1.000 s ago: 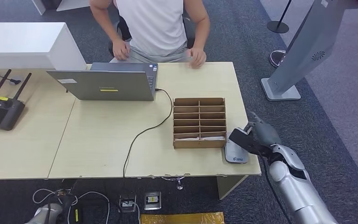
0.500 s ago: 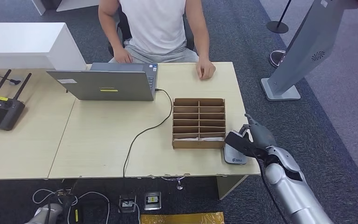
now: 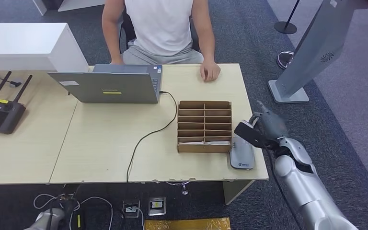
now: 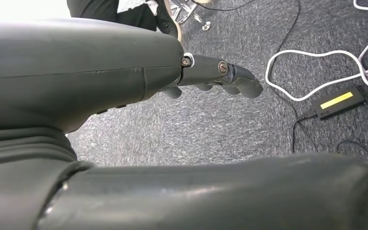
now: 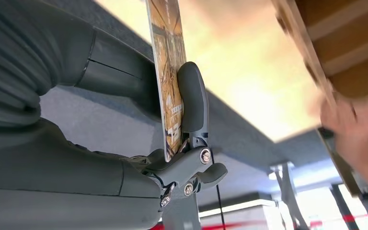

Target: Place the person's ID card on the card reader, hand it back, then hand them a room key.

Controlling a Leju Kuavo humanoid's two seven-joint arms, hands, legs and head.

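Card [image 3: 249, 133] higher (above reader [image 3: 242, 157])

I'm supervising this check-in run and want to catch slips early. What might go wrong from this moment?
The right hand pinches the thin printed card by one end only, so it may slip or twist loose. The hand is beside the brown slotted wooden card box and above the grey flat card reader, so a swing toward the person's hand may clip the box.
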